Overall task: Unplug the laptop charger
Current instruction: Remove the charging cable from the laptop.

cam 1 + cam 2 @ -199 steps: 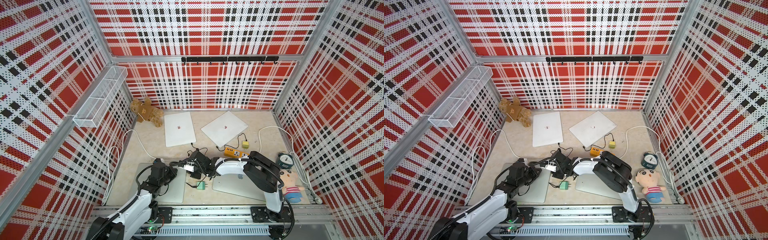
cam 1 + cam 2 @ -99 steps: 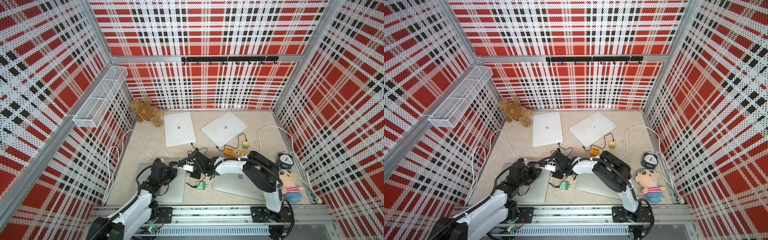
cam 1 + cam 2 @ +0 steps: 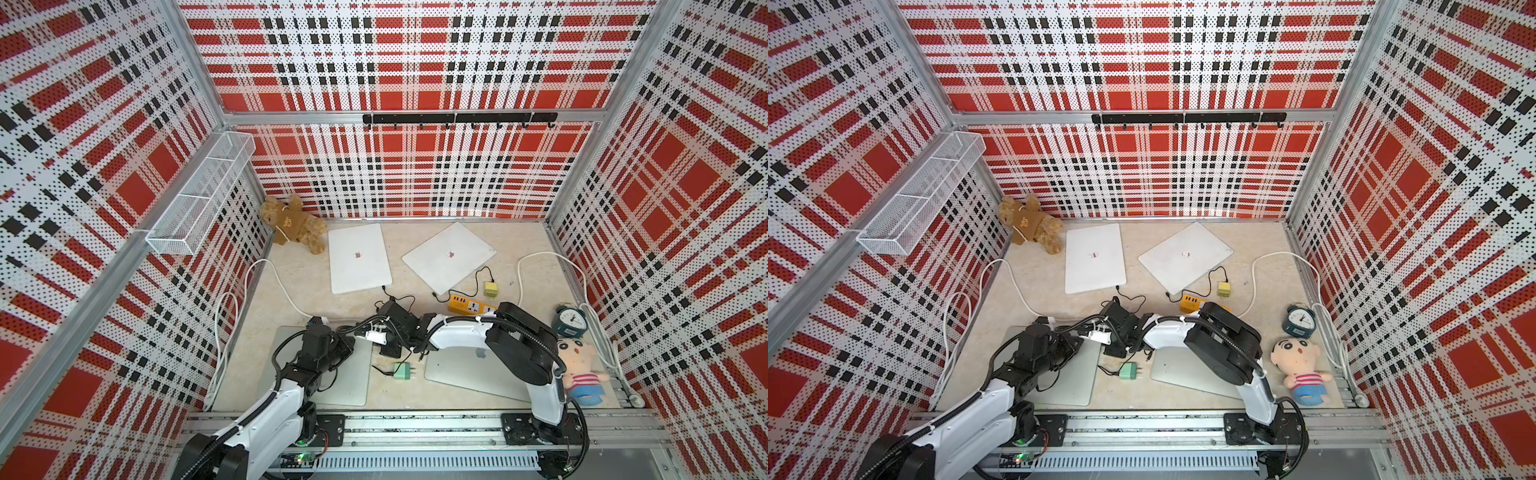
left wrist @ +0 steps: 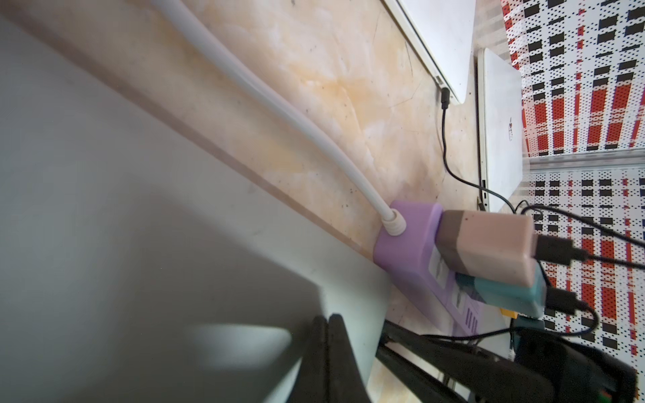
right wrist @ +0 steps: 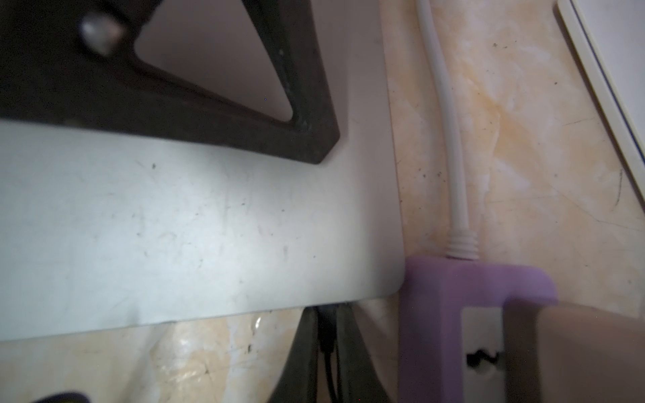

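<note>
The front-left silver laptop lies closed. A black charger plug meets its side edge. My right gripper is shut on that plug, one finger on each side. My left gripper is shut and empty, its tips resting on the laptop's lid near the same corner. Just past that corner lies a purple power strip with a white cable, and a pink adapter and a teal adapter are plugged into it. In both top views the arms hide the plug.
A green adapter lies between the silver laptop and a second silver laptop. Two white laptops, an orange power strip and a yellow adapter sit further back. Teddy bear, clock and doll line the sides.
My right gripper's jaws have narrowed onto the plug. Neither arm has visibly moved in the top views.
</note>
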`<state>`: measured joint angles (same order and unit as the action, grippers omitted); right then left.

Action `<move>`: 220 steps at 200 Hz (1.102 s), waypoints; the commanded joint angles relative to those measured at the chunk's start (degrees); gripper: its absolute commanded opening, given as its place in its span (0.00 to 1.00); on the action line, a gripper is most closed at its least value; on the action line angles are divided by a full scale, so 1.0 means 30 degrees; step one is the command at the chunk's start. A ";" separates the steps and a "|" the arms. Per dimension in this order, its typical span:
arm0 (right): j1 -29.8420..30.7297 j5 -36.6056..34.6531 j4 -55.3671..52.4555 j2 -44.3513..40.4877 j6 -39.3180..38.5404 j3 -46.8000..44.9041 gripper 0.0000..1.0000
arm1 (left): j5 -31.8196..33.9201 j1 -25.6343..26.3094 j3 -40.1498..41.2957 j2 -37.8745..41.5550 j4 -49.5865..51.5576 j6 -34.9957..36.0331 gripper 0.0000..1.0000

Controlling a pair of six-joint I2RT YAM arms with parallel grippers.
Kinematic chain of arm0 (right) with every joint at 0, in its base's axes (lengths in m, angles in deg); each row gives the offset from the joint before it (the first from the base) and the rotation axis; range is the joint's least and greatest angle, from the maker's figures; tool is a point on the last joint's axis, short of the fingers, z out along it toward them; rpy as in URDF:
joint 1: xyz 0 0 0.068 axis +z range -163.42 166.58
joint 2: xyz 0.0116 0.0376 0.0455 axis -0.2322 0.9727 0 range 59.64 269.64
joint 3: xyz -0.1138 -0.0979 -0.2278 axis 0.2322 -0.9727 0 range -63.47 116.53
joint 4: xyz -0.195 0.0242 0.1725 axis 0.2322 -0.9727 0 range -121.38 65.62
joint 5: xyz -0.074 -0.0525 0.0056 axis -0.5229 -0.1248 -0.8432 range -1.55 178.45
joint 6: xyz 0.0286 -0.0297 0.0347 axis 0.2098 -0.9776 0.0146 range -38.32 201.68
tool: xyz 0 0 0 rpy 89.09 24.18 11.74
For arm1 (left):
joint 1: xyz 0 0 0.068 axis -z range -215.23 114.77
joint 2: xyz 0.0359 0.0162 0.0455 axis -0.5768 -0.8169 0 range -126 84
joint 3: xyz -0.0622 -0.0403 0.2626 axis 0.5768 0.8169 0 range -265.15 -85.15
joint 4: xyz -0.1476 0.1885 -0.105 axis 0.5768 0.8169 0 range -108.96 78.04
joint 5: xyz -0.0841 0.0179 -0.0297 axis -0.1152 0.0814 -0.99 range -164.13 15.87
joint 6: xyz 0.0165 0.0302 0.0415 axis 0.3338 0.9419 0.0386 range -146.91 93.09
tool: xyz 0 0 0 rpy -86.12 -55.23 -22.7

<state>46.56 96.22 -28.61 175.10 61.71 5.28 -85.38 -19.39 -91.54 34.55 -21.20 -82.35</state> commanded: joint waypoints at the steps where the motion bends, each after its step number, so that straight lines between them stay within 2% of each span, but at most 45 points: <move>1: -0.0001 0.1155 -0.0524 0.0340 0.0511 -0.0093 0.04 | 0.0379 0.0112 0.0282 0.0013 0.0425 0.0256 0.05; 37: 0.0003 0.1523 -0.0899 0.0362 0.0776 0.0007 0.04 | 0.0409 0.0141 0.0252 -0.0015 0.0425 0.0243 0.05; 101: -0.0019 -0.0598 -0.2162 0.0244 -0.1218 0.0692 0.04 | 0.0445 0.0229 0.0226 -0.0017 0.0454 0.0274 0.05; 167: -0.0019 0.2479 -0.0905 0.0319 0.1114 -0.0154 0.05 | 0.0525 0.0289 0.0348 0.0120 0.0485 0.0188 0.05; 220: -0.0015 -0.0265 -0.2581 0.0331 -0.0975 0.0664 0.04 | 0.0555 0.0317 0.0383 0.0027 0.0427 0.0211 0.05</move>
<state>45.93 98.01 -31.03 175.10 62.69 6.14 -84.37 -18.87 -91.54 34.66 -21.15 -82.17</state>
